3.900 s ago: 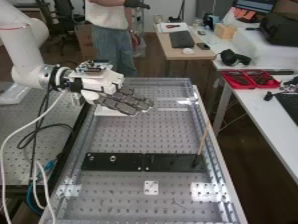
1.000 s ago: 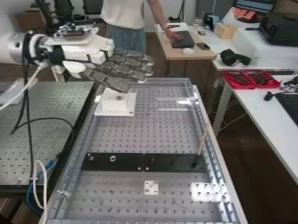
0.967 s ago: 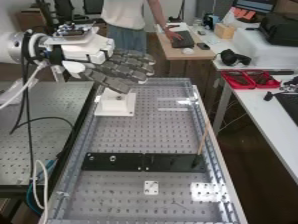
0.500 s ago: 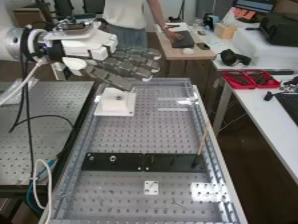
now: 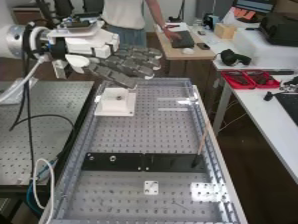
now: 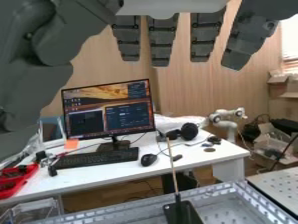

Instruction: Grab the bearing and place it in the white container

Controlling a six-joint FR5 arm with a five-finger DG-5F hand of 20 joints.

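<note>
Over the far left of the perforated bench (image 5: 146,137), the hand (image 5: 126,66) is open and empty, its thumb (image 6: 36,82) well apart from the straight fingers (image 6: 163,42) in the wrist view. The high view adds, well to its near side, a black plate (image 5: 163,161) bearing a shiny ring (image 5: 113,158) and, just below the hand, the white container (image 5: 109,106) with a small dark round piece (image 5: 120,97); I cannot tell which is the bearing.

A robotics lab — perforated metal bench (image 5: 123,135), robot arm (image 5: 13,42), computer monitor (image 6: 108,109).
</note>
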